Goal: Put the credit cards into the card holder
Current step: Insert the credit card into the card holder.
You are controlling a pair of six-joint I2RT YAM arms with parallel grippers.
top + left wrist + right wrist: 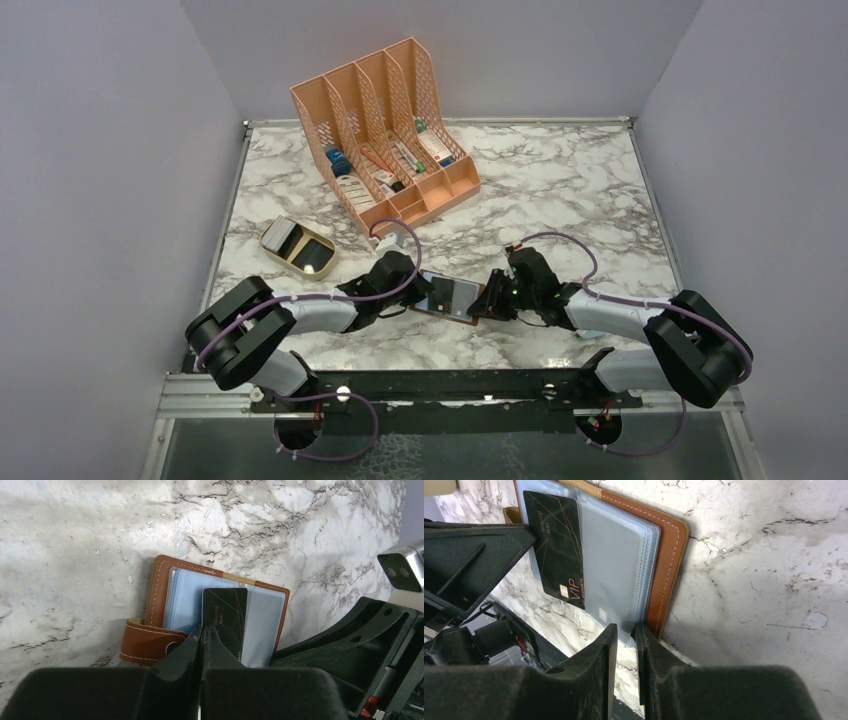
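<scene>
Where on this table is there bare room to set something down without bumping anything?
The widest bare marble is at the back right of the table, between the peach organizer and the right wall. A smaller strip lies behind the beige case, left of the organizer. Centre front is crowded: the left claw and right claw meet at the open card holder.

The top camera looks down from high at the near side over the whole table (560, 190). Both wrist cameras sit close to the marble, facing each other across the open wallet (159, 580), seen in all three views.
</scene>
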